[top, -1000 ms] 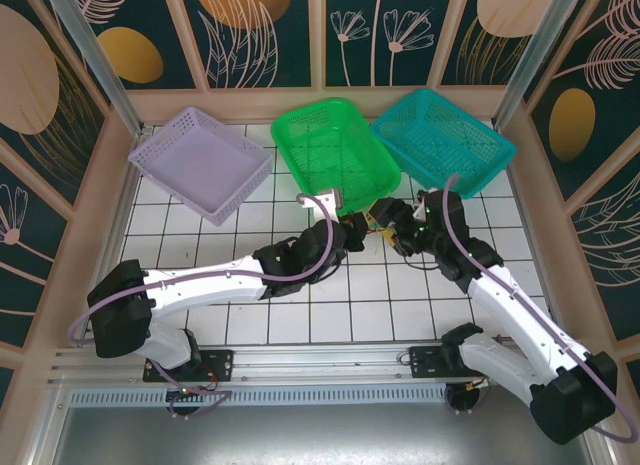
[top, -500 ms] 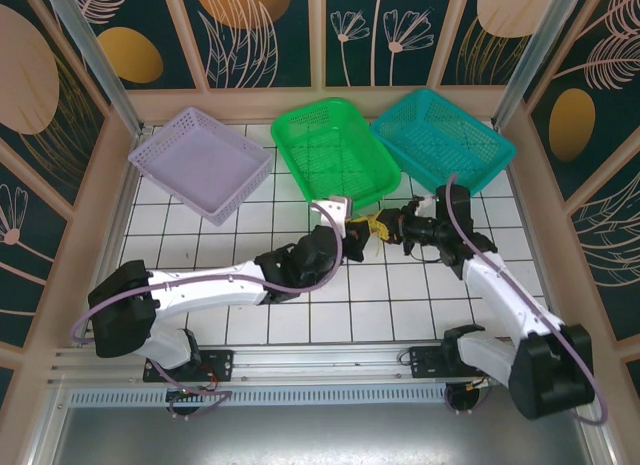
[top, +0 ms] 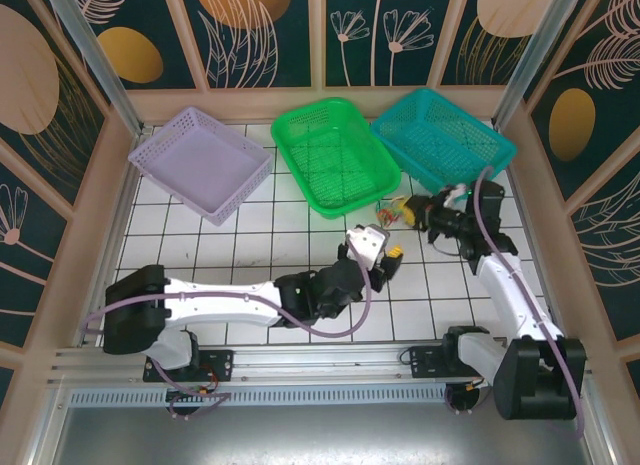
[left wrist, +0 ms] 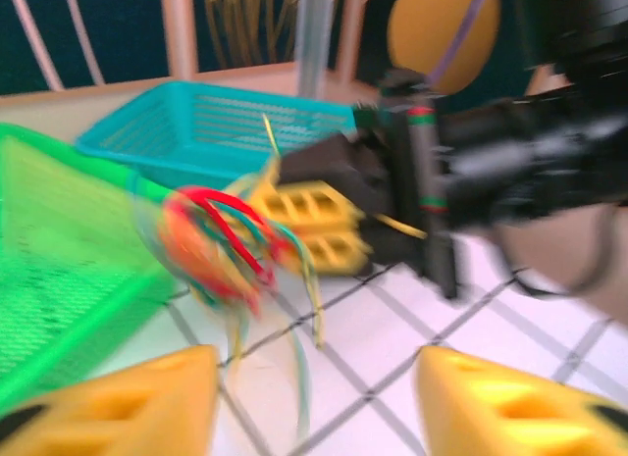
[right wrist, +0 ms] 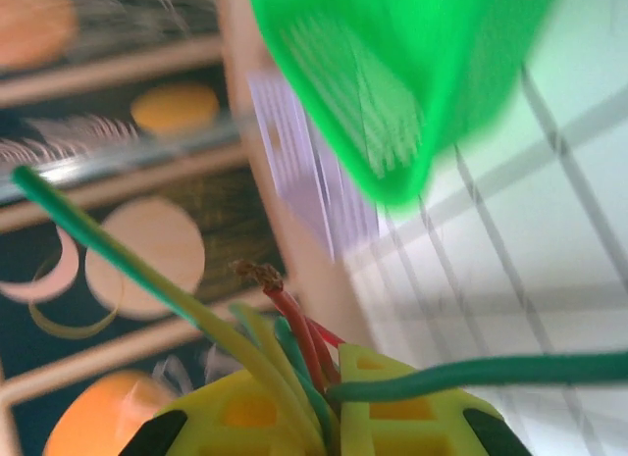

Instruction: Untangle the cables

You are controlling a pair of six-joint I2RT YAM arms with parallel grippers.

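The bundle of thin red, green and yellow cables (top: 384,213) hung just off the near right corner of the green plastic mesh basket (top: 335,150), clear of its rim and above the white tiled tabletop (top: 250,247). The right gripper (top: 408,212), on the bundle's far side from the basket, was clamped on the cables.

From the left wrist, the cables (left wrist: 221,242) ran sideways from the right gripper (left wrist: 312,224) toward the basket (left wrist: 49,270). They bunched into a loop there, with loose ends dangling toward the tiles. From the right wrist, single wires (right wrist: 285,353) fanned out of the right gripper (right wrist: 339,422): one green to the side, another slanting up, and a red stub upright.

The left gripper (top: 388,253) sat nearer the arm bases than the basket's corner. Its yellow fingers (left wrist: 118,407) were spread apart and held nothing, and it faced the bundle.
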